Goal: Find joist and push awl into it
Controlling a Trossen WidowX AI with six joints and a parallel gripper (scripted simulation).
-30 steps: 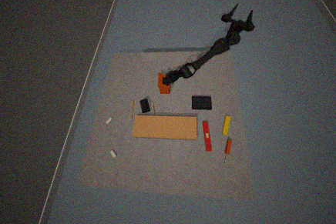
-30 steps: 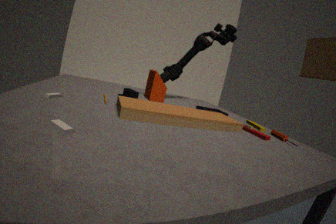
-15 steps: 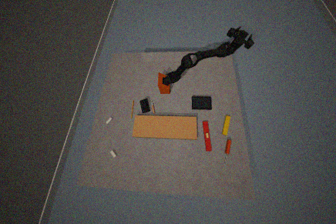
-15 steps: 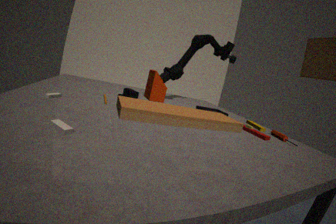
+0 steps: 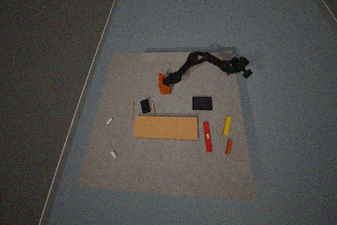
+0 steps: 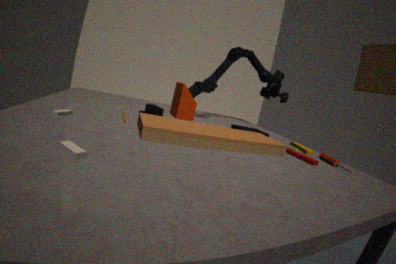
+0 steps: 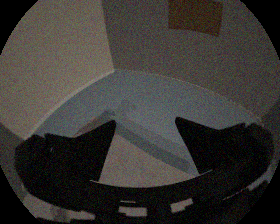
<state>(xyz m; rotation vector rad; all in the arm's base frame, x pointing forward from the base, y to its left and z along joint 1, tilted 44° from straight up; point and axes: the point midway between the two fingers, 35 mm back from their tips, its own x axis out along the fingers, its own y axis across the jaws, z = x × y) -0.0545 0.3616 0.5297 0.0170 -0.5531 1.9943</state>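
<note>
The wooden floor panel [image 5: 166, 127] [image 6: 209, 135] lies mid-table. The black tray [image 5: 202, 103] [image 6: 250, 130] lies behind its right part. A small black block [image 5: 145, 106] [image 6: 154, 110], possibly the stud finder, stands behind its left end. An orange-handled tool with a thin shaft [image 5: 229, 147] [image 6: 329, 160], possibly the awl, lies at the right. A slimmer orange and pale tool [image 5: 154, 107] lies beside the black block; which one is the awl is unclear. My gripper [image 5: 248, 67] [image 6: 282, 87] [image 7: 145, 121] is open and empty, raised near the table's back right edge, far from the tools.
A red bar with a pale centre [image 5: 207, 137] [image 6: 301, 156] and a yellow bar [image 5: 227, 126] [image 6: 301, 148] lie right of the panel. A thin yellow stick [image 5: 133, 110] [image 6: 123, 117] and two white pieces [image 5: 109, 121] [image 5: 114, 154] lie left. An orange block [image 5: 165, 85] [image 6: 183, 103] stands by the arm's base.
</note>
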